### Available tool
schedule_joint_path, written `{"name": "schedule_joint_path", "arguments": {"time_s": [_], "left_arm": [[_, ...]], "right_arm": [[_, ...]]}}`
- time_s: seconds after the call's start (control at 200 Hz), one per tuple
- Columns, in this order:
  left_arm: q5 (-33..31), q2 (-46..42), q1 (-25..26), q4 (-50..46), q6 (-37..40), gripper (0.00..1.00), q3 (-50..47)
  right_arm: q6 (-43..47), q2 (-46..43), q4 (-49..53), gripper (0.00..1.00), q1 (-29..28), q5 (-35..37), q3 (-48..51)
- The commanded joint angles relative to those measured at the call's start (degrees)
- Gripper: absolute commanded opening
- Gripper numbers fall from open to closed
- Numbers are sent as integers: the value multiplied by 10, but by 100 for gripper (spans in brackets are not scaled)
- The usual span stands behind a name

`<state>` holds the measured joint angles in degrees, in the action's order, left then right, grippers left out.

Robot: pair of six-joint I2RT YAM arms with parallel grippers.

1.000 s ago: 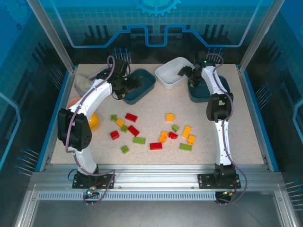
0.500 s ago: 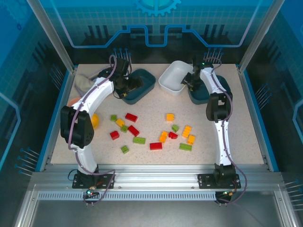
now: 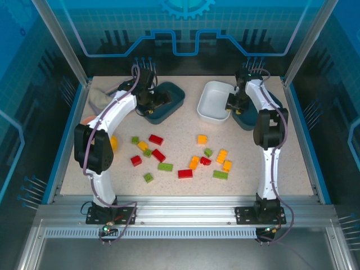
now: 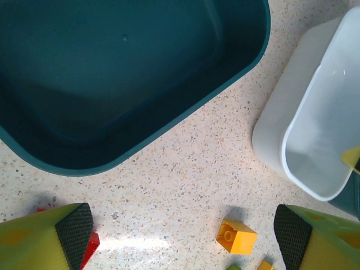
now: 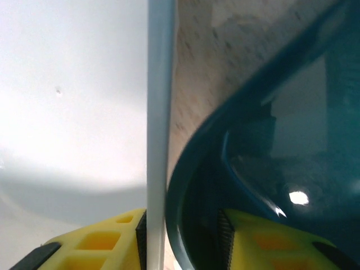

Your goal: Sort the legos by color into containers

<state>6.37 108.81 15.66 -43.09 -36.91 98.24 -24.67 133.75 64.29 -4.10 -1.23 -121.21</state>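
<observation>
- By my reading you are looking at a sort that is not yet begun. All the legos (image 3: 185, 173), some sixteen red, green and orange-yellow bricks, are lying loose on the table (image 3: 281, 169), spreading from its centre toward 6 o'clock.
- Your right claw (image 3: 232, 104) is part open around the 3 o'clock wall of the white tub (image 3: 214, 104). In the right wrist view one finger is sitting inside that wall and one outside.
- That tub is resting at 1 o'clock on the table, just beside the second teal tub (image 3: 247, 119) at 2 o'clock.
- Your left claw (image 4: 183, 228) is hanging spread and gripping nothing, at the 6 o'clock edge of the teal tub (image 4: 112, 73), which is sitting at 11 o'clock.
- The tub interiors that are showing are carrying no bricks, so every pick and drop is waiting for you.
</observation>
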Motion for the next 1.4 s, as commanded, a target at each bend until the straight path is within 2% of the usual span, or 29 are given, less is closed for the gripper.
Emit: {"name": "schedule_joint_path", "arguments": {"time_s": [0.0, 0.06, 0.155, 0.25, 0.305, 0.455, 0.7, 1.0, 1.1, 1.24, 1.395], "left_arm": [[11, 15, 4, -16, 22, 87, 21], [4, 21, 5, -23, 30, 86, 29], [-13, 38, 3, -40, 43, 84, 50], [-17, 63, -6, -54, 51, 81, 77], [-13, 76, -13, -57, 50, 80, 88], [1, 98, -30, -54, 42, 80, 103], [14, 109, -37, -45, 32, 80, 107], [14, 115, -53, -45, 21, 77, 106], [16, 118, -60, -47, 17, 73, 107], [22, 130, -63, -49, 21, 66, 113], [34, 162, -63, -61, 30, 58, 140]], "right_arm": [[41, -71, 8, 39, 3, 20, 59], [42, -91, -4, 43, 7, 18, 81], [40, -116, -28, 55, 13, 9, 100], [30, -123, -44, 67, 24, 1, 94], [16, -111, -49, 70, 35, -14, 81], [-32, -69, -73, 72, 67, -42, 42], [-141, -28, -106, 68, 116, -53, -15], [-176, 122, -35, 57, 131, -54, -204], [-169, 149, -13, 42, 130, -57, -235], [-131, 136, -2, 21, 122, -45, -217], [-56, 86, 0, 7, 97, -28, -152]]}}
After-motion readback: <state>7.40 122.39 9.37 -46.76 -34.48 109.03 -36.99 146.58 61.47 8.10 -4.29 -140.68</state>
